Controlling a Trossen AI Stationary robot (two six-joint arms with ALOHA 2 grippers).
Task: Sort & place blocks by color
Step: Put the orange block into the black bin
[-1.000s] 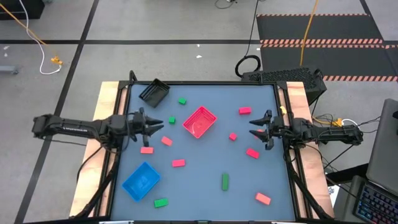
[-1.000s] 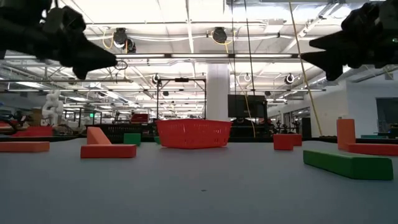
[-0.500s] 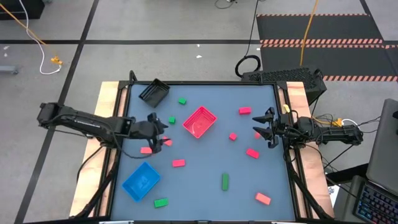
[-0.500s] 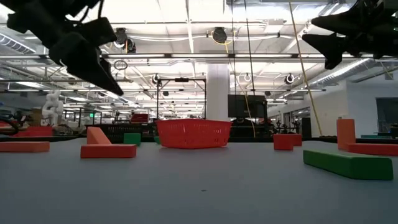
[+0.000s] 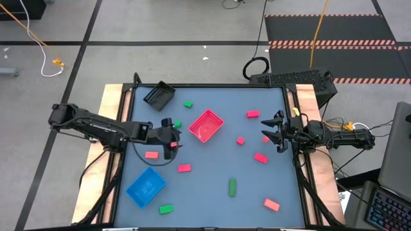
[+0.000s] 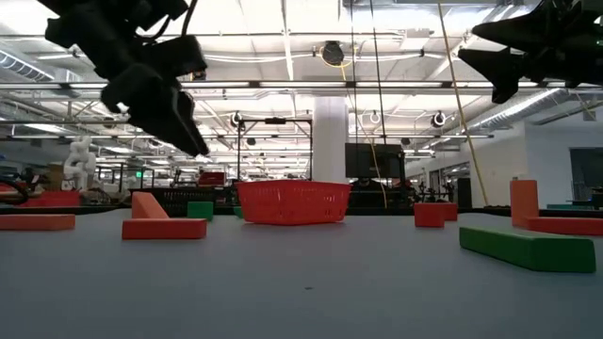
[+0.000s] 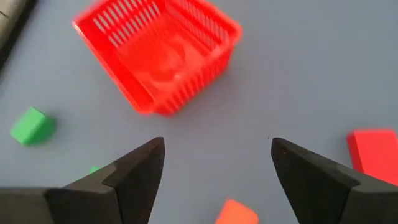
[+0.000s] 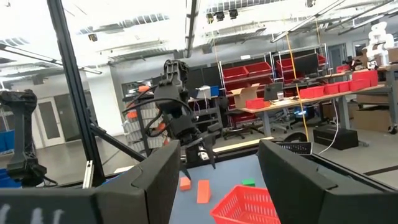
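Green bar lengthwise front-to-back

— What sort of place?
— A robotics lab or workshop, open-plan. Bare concrete floor with hazard-striped matting, strip lights overhead, shelving stacked with red storage bins, workbenches, office chairs.
— Anything else?
— Another robot arm farther off.

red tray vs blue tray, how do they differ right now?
The red tray sits mid-table, turned diamond-wise; the blue tray lies near the front-left corner, also turned diamond-wise. The red tray has slatted walls in the left wrist view; the blue tray's walls cannot be made out. Both hold no blocks and stand apart from either pincer.
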